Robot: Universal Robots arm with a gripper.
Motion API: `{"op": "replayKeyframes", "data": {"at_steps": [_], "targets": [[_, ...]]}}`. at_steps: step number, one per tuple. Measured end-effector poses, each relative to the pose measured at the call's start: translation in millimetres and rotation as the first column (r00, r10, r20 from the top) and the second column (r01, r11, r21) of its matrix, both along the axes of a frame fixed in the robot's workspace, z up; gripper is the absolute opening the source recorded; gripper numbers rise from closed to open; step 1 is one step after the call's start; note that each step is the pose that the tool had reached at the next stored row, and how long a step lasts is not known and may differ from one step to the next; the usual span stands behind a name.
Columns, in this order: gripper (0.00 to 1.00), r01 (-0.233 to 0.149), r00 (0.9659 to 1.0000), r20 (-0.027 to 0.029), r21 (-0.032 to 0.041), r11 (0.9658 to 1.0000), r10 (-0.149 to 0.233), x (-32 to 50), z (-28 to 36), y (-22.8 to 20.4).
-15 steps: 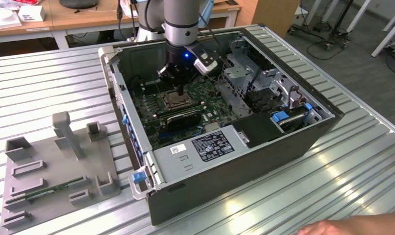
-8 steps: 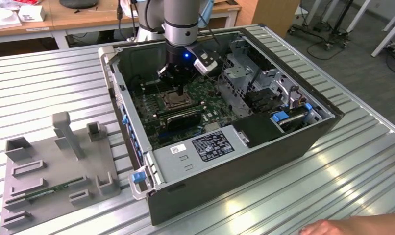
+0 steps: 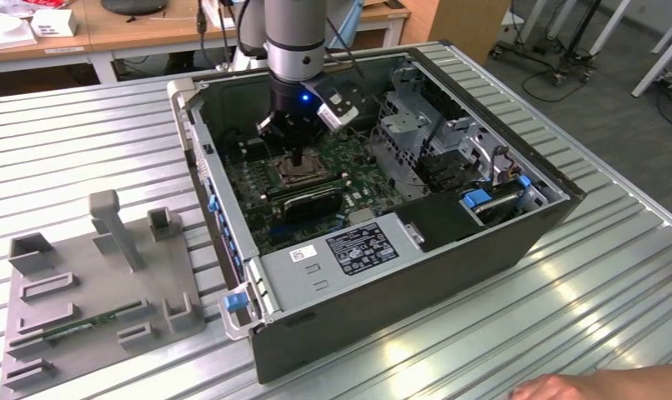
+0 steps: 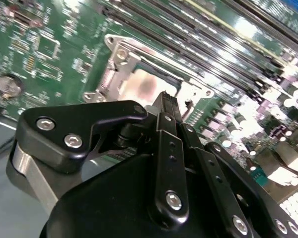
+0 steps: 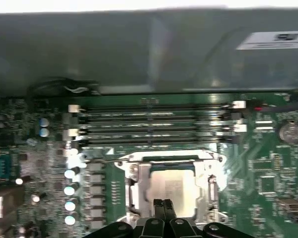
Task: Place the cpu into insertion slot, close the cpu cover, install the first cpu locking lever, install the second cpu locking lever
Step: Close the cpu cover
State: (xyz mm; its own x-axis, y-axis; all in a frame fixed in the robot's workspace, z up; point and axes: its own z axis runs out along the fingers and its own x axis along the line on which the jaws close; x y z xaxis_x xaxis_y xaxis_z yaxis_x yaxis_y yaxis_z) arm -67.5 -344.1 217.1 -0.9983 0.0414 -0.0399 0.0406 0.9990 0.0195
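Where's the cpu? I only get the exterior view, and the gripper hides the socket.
Observer: First wrist view: the cpu lies in the insertion slot.
Operator: Cover?
Observer: The cpu cover lies flat, framing the chip.
Operator: Fingers?
Observer: Second wrist view: the gripper is shut, holding nothing, tips at one edge of the cpu.

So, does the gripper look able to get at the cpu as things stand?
Likely yes: the gripper hangs just above the cpu inside the open case, with nothing between them.
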Motion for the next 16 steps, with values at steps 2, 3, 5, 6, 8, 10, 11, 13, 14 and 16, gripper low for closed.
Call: {"op": "replayKeyframes", "data": {"at_steps": [2, 3, 5, 6, 8, 10, 11, 13, 14, 16], "targets": [[0.11, 0.0, 1.0, 0.0001, 0.0, 1.0, 0.0, -4.4, -0.5, 0.1], [0.11, 0.0, 1.0, 0.0001, 0.0001, 1.0, 0.0, -6.2, -0.7, 0.1], [0.11, 0.0, 1.0, 0.0002, 0.0002, 1.0, 0.0, -7.5, -0.8, 0.1], [0.11, 0.0, 1.0, 0.0001, 0.0001, 1.0, 0.0, -7.5, -0.8, 0.1], [0.11, 0.0, 1.0, 0.0, 0.0, 1.0, 0.0, -7.5, -0.7, 0.1], [0.11, 0.0, 1.0, -0.0007, 0.0, 1.0, 0.0, -7.6, -0.8, 0.0], [0.11, 0.0, 1.0, -0.0036, -0.0004, 1.0, 0.0, -7.5, -1.1, 0.1], [0.11, 0.0, 1.0, -0.0053, -0.0011, 1.0, 0.0, -7.6, -1.0, 0.0], [0.11, 0.0, 1.0, -0.0053, -0.0011, 1.0, 0.0, -7.6, -1.0, 0.0], [0.11, 0.0, 1.0, -0.0054, -0.0011, 1.0, 0.0, -7.6, -1.0, 0.1]]}}
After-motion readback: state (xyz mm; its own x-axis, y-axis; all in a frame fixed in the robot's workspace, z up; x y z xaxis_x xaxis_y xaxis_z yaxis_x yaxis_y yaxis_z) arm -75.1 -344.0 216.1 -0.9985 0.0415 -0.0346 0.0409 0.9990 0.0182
